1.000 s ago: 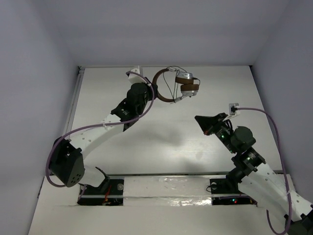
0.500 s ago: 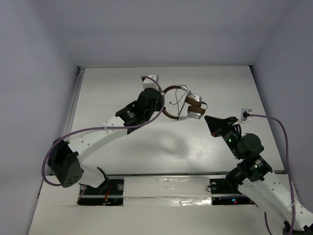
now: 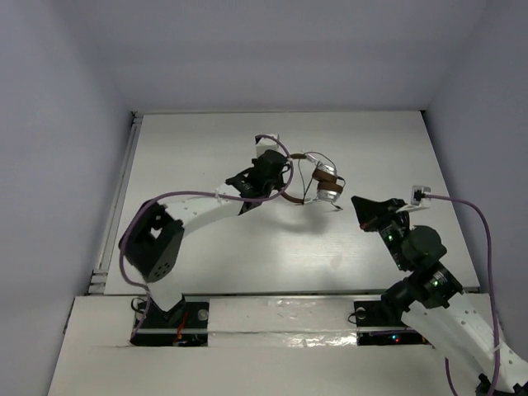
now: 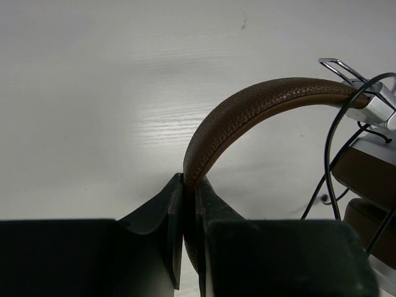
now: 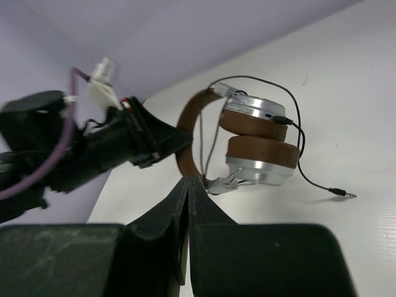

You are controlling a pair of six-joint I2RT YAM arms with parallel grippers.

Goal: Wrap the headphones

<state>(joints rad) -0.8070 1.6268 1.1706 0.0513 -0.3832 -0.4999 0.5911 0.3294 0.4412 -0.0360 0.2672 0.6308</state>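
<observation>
The headphones have a brown leather headband, silver earcups with brown pads and a thin black cord. My left gripper is shut on the headband; in the left wrist view the band is pinched between the jaws. The earcups hang together to its right. The cord loops around the cups, and its plug lies out on the table. My right gripper is shut and empty, just right of the earcups; in its own view the tips point at the lower end of the headband.
The white table is boxed in by grey walls on the left, back and right. A rail runs along its left edge. The left arm's purple cable arcs over the table. A taped strip with the arm bases lies at the near edge.
My left gripper has carried the headphones from the back of the table nearer and to the right, toward the right gripper. My right gripper has shifted slightly right and stayed shut.
</observation>
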